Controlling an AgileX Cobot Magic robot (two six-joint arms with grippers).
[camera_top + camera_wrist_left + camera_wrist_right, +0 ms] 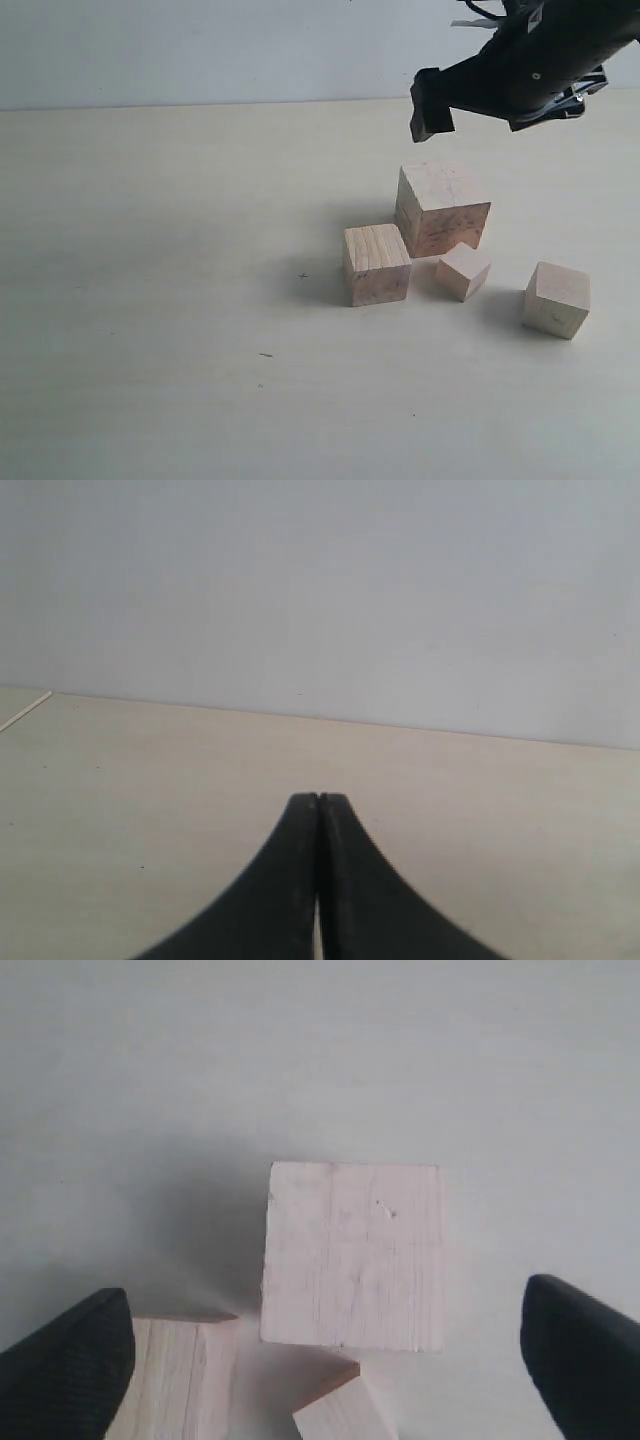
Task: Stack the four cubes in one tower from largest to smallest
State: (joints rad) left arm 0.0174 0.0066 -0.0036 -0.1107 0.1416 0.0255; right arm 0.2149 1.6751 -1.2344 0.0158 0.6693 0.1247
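Four wooden cubes sit apart on the pale table, none stacked. The largest speckled cube [441,208] [352,1255] stands at the back. A second speckled cube [377,264] [172,1375] stands close to its front-left corner. The smallest pale cube [463,270] [345,1415] lies just in front of the largest, and another pale cube [556,299] sits alone further right. My right gripper [322,1355] hangs open above the largest cube, its fingers [70,1365] wide on either side, holding nothing. My left gripper [318,805] is shut and empty over bare table, out of the exterior view.
The right arm [530,65] reaches in from the top right of the exterior view. A pale wall [200,50] rises behind the table's far edge. Bare tabletop [150,300] spreads to the left and front of the cubes.
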